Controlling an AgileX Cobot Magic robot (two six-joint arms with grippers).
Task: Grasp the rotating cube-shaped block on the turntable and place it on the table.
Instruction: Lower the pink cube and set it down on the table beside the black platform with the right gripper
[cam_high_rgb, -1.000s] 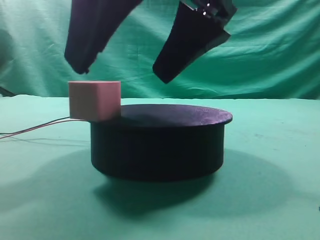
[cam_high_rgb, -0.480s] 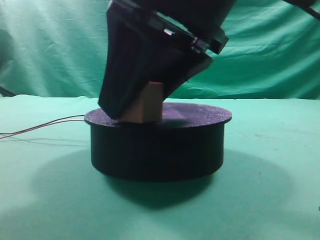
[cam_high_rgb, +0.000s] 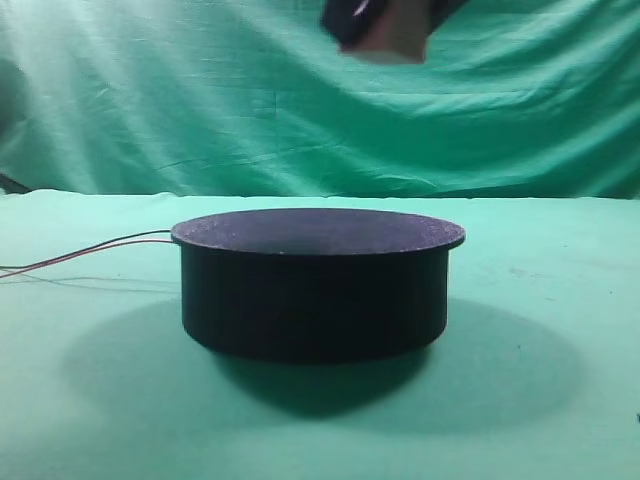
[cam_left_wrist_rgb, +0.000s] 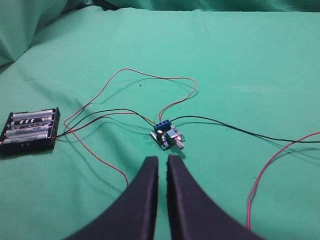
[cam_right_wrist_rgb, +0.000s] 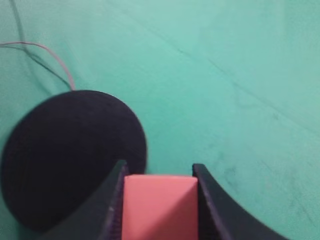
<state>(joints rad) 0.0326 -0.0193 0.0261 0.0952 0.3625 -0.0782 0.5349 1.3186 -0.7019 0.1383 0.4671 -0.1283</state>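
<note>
Clamping the cube-shaped block (cam_right_wrist_rgb: 159, 205) between its fingers, the right gripper (cam_right_wrist_rgb: 159, 200) hangs high above the turntable (cam_high_rgb: 318, 290); the left gripper (cam_left_wrist_rgb: 162, 167) hovers nearly closed over the table (cam_left_wrist_rgb: 240, 60), holding nothing.

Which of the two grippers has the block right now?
The right gripper: the cube-shaped block sits clamped between its fingers, above the turntable. The left gripper is shut on nothing, over the wiring.
</note>
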